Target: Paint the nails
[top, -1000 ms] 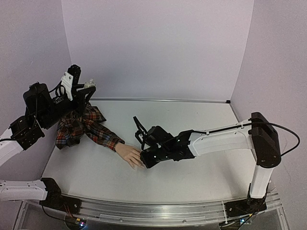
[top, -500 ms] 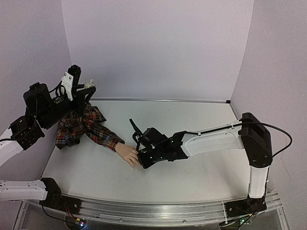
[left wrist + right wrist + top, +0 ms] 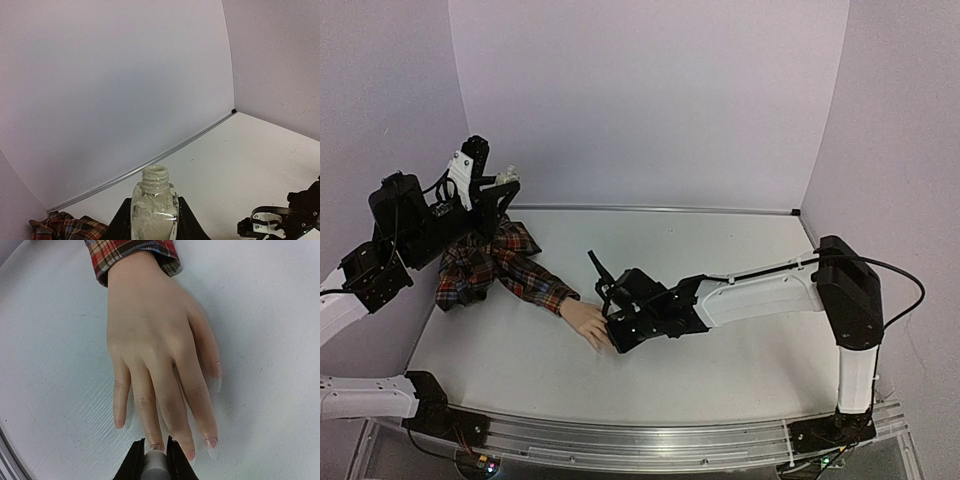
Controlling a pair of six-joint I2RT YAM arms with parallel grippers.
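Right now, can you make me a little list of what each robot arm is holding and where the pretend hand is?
Left end effector: shut on an open white bottle, held up
Right end effector: shut on a pale cylinder, probably the brush, at the fingertips
Mannequin hand: palm down on the table, plaid sleeve
Nails: long, pale, no bright colour visible

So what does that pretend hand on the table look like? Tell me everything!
It is a pale peach mannequin hand, smooth like plastic, lying palm down and flat on the white table. A red plaid sleeve covers its wrist. Its fingers are slightly spread and point toward the right gripper. The nails are long, clear and faintly pink. A pale grey piece clamped in that gripper meets one fingertip.
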